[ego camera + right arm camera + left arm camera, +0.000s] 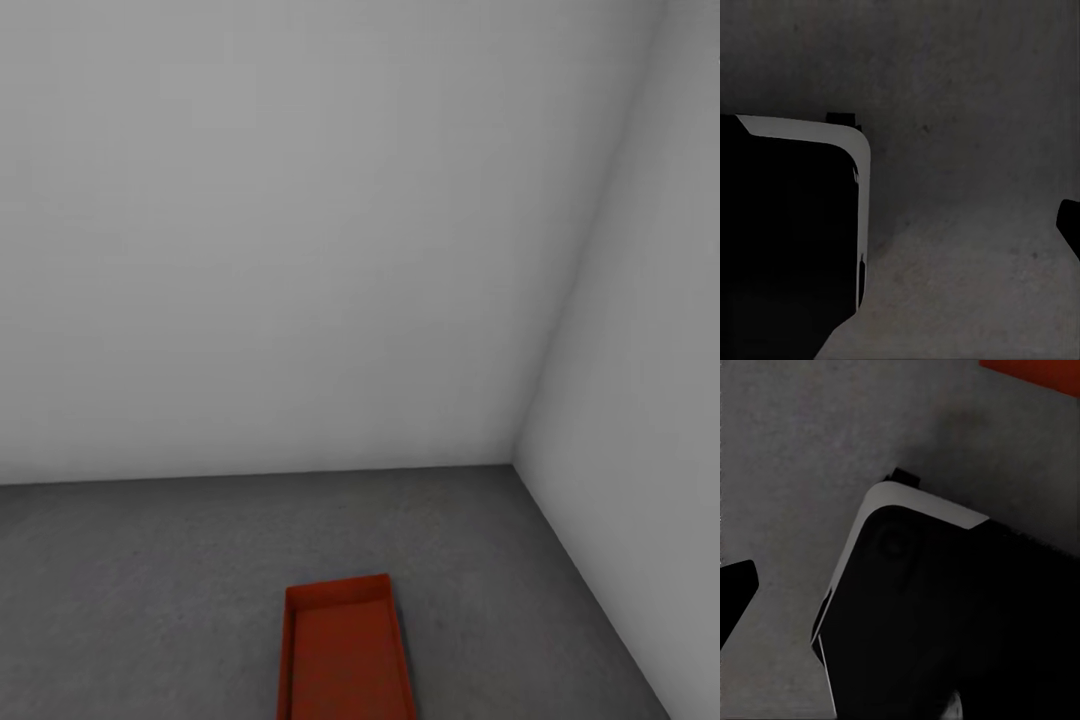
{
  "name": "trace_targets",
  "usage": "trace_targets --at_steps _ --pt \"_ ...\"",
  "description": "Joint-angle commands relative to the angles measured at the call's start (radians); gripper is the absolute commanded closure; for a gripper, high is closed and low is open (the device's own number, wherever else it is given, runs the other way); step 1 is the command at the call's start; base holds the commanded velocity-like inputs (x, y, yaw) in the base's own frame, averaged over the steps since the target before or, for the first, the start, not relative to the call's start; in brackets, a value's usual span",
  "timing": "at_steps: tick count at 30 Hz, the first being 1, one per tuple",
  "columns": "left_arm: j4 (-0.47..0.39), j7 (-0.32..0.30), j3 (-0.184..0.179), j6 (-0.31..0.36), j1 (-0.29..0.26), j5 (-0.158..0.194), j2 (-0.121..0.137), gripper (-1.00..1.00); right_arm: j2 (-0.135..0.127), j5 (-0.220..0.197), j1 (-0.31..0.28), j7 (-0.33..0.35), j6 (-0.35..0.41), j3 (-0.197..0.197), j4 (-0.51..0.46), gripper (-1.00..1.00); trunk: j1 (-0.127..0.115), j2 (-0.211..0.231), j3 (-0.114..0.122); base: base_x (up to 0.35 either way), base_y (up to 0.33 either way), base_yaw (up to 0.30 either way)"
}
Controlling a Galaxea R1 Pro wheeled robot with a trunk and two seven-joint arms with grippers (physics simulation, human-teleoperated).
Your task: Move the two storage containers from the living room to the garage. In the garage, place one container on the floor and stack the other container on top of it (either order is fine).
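Note:
An orange-red storage container (345, 655) lies open side up on the dark grey concrete floor (150, 570) of the garage, at the lower middle of the head view, cut off by the frame's edge. A strip of the same orange-red container (1039, 375) shows in a corner of the left wrist view. One dark fingertip (735, 592) of my left gripper hangs over bare concrete. In the right wrist view a dark fingertip (1070, 225) likewise hangs over bare floor. Nothing shows between the fingers of either gripper.
Two plain white walls (300, 230) meet in a corner (515, 462) to the right, beyond the container. My black base with its white rim (922, 506) fills much of both wrist views (802, 131). Open concrete lies left and right of the container.

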Motion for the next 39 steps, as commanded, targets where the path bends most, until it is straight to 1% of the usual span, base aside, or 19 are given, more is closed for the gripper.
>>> trace_targets --at_steps 1,5,12,16,26,39 --pt "0.000 0.001 0.007 -0.003 0.004 -0.001 0.001 -1.00 0.000 -0.009 -0.002 0.000 -0.006 0.008 0.003 -1.00 0.001 -0.002 0.000 0.000 0.000 0.000" --pt "0.000 0.001 0.007 -0.010 0.022 -0.002 0.004 -1.00 0.001 -0.010 -0.001 0.000 0.002 0.008 0.003 -1.00 0.001 -0.002 0.006 0.000 0.000 0.000" --pt "0.001 0.001 0.007 -0.009 0.026 -0.005 0.005 -1.00 0.000 -0.012 -0.001 -0.002 0.007 0.008 0.003 -1.00 0.001 -0.002 0.015 0.000 0.000 0.000" --pt "0.001 0.001 0.007 -0.009 0.027 -0.005 0.006 -1.00 -0.003 -0.012 -0.001 -0.009 0.007 0.008 0.002 -1.00 0.001 -0.002 0.016 0.000 0.000 0.000" --pt "0.001 0.001 0.007 -0.009 0.027 -0.005 0.006 -1.00 0.003 -0.006 -0.001 -0.007 0.009 0.008 0.002 -1.00 0.001 -0.002 0.016 0.000 0.000 0.000" --pt "0.001 0.001 0.007 -0.010 0.027 -0.005 0.006 -1.00 0.004 -0.008 -0.001 -0.005 0.011 0.008 0.002 -1.00 0.001 -0.002 0.016 -0.009 0.000 0.000"
